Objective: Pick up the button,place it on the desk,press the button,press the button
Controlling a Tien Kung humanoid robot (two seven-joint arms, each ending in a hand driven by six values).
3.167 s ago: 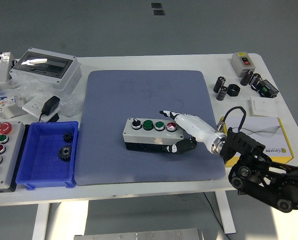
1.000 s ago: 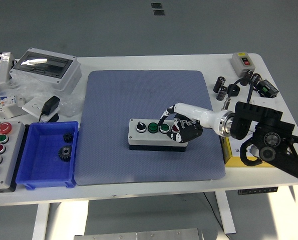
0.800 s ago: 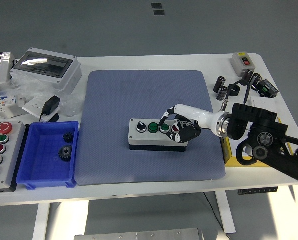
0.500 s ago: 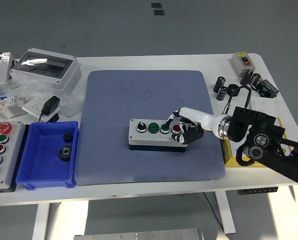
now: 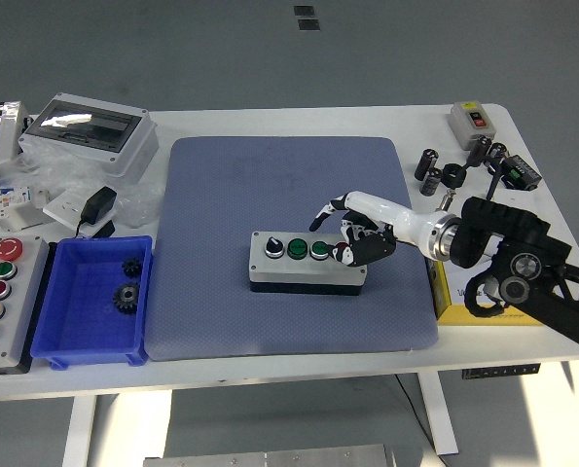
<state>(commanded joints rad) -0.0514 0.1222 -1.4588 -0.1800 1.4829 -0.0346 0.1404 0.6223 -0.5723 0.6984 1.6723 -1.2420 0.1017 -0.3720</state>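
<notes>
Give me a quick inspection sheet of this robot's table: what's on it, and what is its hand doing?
Surface: white table with a blue-grey mat.
Job's things: button box flat on the mat, black knob and two green buttons showing.
Clutter: blue bin holding gears; second button box; grey enclosure; black cylinders; yellow box.
Hands: right hand curled over the box's right end; left not seen.
Cables: black cable at the right wrist.
Surroundings: grey floor; no person seen.
</notes>
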